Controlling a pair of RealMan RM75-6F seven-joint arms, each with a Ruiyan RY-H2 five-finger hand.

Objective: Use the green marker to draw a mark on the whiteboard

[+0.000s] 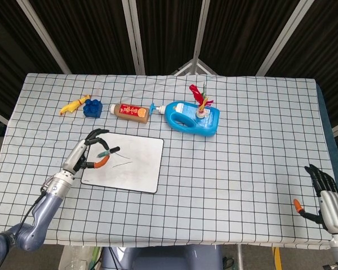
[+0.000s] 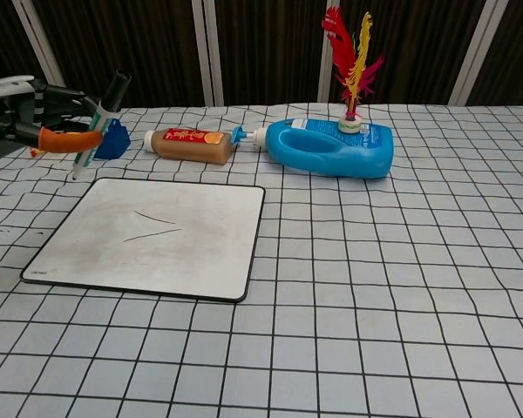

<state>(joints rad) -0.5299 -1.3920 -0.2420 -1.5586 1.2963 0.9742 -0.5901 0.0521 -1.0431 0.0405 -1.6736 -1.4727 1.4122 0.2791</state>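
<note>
- The green marker (image 2: 98, 122) is pinched in my left hand (image 1: 89, 153), tip down and cap end tilted up to the right; it is lifted clear of the whiteboard (image 2: 205, 252), above the board's left edge in the head view.
- I judge it is held that way so the tip stays off the surface and cannot smear; two thin strokes (image 2: 152, 224) already lie near the board's middle, so the mark looks made.
- My left fingers (image 1: 96, 135) curl round the marker's barrel, the orange-tipped thumb pressing it from below (the grip looks snug, though the chest view cuts off the back of the hand near the wrist).
- My right hand (image 1: 322, 194) sits at the table's near right corner, well apart from everything; its fingers are apart and point up, and it holds nothing.
- The board lies flat on the checked tablecloth (image 1: 253, 140), its long side towards me.
- Behind it stand a yellow toy (image 1: 73, 104), a blue brick (image 1: 92, 107), a brown bottle (image 1: 131, 111) on its side and a blue jug (image 1: 191, 117) on its side with a feathered shuttlecock (image 2: 349, 52) on top.
- Nothing lies between marker and board; the brick is just beyond my hand, so I would mind it if I swing further back.
</note>
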